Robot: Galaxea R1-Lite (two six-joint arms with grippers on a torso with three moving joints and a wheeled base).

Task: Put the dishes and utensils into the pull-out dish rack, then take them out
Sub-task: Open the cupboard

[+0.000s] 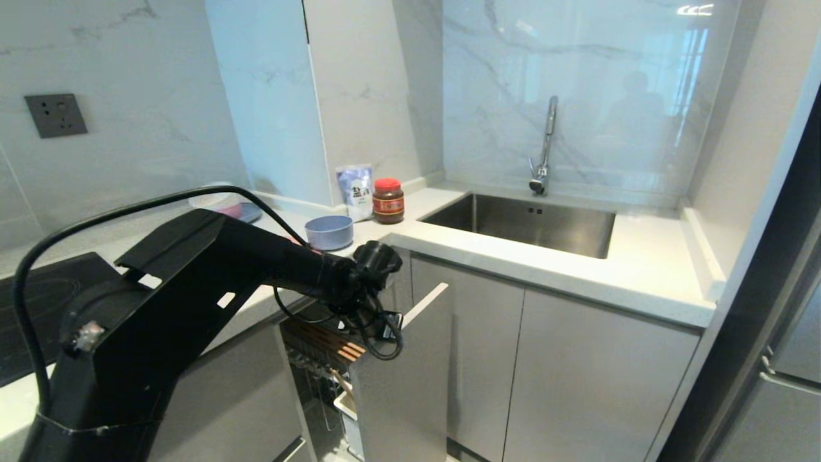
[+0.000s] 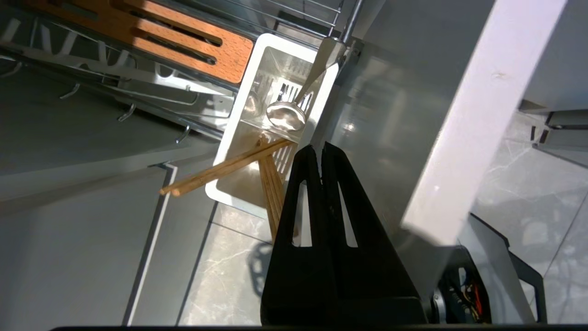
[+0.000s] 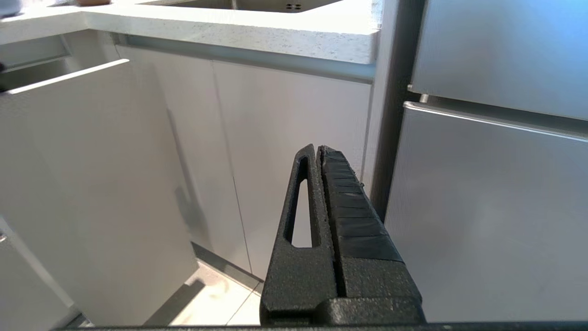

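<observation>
At centre frame, the left gripper [image 2: 319,148] hangs empty with jaws pressed together above the white cutlery box [image 2: 239,151], where chopsticks [image 2: 220,171] and spoon [image 2: 287,115] lie; it should open before reaching for a utensil.

The left arm [image 1: 192,276] is matte black, with a wide boxy shell that has small rectangular cut-outs and a rounded knob near the wrist. A thick black cable [image 1: 128,208] arches over it, and thinner black wires hang in loops below the wrist. The fingers [image 2: 342,197] are black, triangular, with long slots; the right ones [image 3: 349,202] have a ribbed pad.
</observation>
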